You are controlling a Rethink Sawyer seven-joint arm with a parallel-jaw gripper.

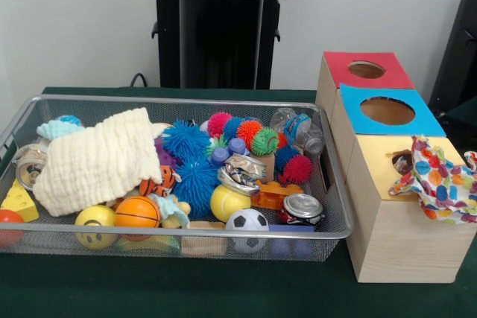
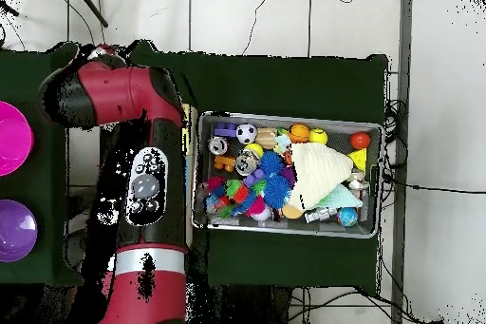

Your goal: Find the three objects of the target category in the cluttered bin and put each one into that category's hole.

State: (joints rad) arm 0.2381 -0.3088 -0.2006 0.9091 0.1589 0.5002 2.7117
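Silver wire-mesh bin [image 1: 45, 106] on dark green table cloth [image 1: 223, 296], packed with toys. Cream waffle-weave cloth [image 1: 97, 158], soft and crumpled, covers the bin's 9 o'clock half in the front view and hides part of what lies under it. Blue rubbery spiky ball [image 1: 186, 141] at centre, a second blue one just below it. Row of small spiky pom balls, pink, blue, orange and green [image 1: 242, 130], at 12 o'clock. Clear crumpled plastic bottle with blue label [image 1: 298, 128] at 1 o'clock; label text not readable. Crushed metal can [image 1: 302, 206] at 4 o'clock, silver top facing the camera. Black-and-white mini soccer ball [image 1: 247, 221] at 6 o'clock against the front wall, smooth yellow ball [image 1: 227, 200] just above it. Orange mini basketball [image 1: 137, 212] and yellow smiley ball [image 1: 95, 221] at 7 o'clock. Yellow cheese-shaped wedge [image 1: 19, 202] at 9 o'clock against the bin wall.

Pale wooden sorting box [image 1: 387, 236] stands just beside the bin at 3 o'clock, three round holes: red-topped hole [image 1: 366, 69], blue-topped hole [image 1: 387, 110], yellow-topped hole [image 1: 402, 160]. Polka-dot multicolour fabric [image 1: 440, 184] drapes over the yellow top, partly blocking that hole.

Overhead: red and black arm [image 2: 142, 187] lies beside the bin, clear of it. Gripper likely hidden under the arm; its opening cannot be told, nothing seen held. Magenta bowl [image 2: 11, 138] and purple bowl [image 2: 14, 230] sit at 9 o'clock.
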